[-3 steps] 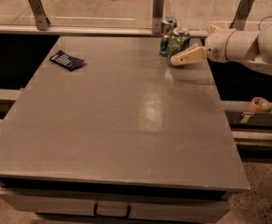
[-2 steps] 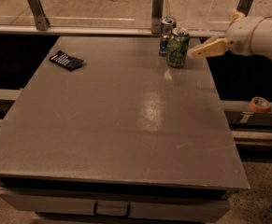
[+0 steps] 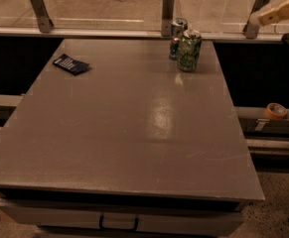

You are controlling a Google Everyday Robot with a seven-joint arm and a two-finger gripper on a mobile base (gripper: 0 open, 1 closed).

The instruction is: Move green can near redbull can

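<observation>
The green can (image 3: 189, 51) stands upright on the grey table (image 3: 134, 133) near its far right edge. The slim blue and silver redbull can (image 3: 178, 36) stands just behind it to the left, close beside it or touching. My gripper (image 3: 282, 10) is at the top right corner of the view, raised off the table and well to the right of both cans. It holds nothing. Most of the arm is out of view.
A dark blue packet (image 3: 71, 64) lies at the far left of the table. A roll of orange tape (image 3: 275, 111) sits on a ledge to the right, below table level. A glass rail with metal posts (image 3: 168, 6) runs behind the table.
My gripper was at the green can a second ago. It has let go and drawn away up and to the right. The green can stays beside the redbull can.
</observation>
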